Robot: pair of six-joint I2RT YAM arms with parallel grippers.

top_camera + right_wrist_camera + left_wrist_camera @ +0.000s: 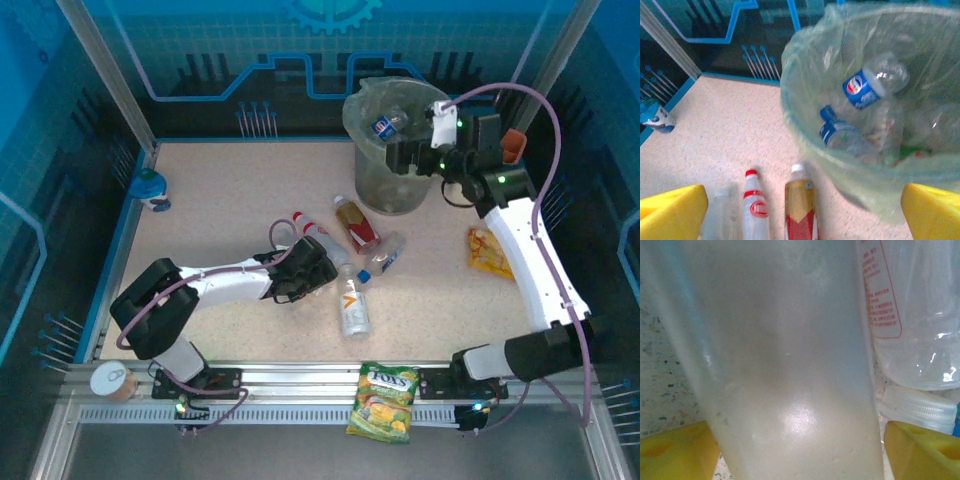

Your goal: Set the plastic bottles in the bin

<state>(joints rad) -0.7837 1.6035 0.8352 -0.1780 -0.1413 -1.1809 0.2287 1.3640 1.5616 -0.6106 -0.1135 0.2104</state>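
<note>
Straddles a clear bottle (790, 365) near the surface's (220, 200) middle with the left claw (800, 450), fingers close at its sides; cannot tell whether clamped. Holds the right claw (412, 158) wide open and empty at the rim of the bin (362, 115), by the far edge. Blue-labelled bottles (862, 90) inside; more bottles (355, 300) flat just beside the left claw.

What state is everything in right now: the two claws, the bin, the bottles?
Bin: upright, bag-lined, bottles inside.
Pepsi bottle: lying in the bin.
Right gripper: open, empty, by the bin's rim.
Left gripper: straddles a clear bottle; grip unclear.
Clear bottle: lying on the table.
Red-capped bottle: lying on the table, capped.
Brown bottle: lying, capped.
Orange-labelled bottle: lying on the table.
Blue-capped bottle: lying, capped.
</note>
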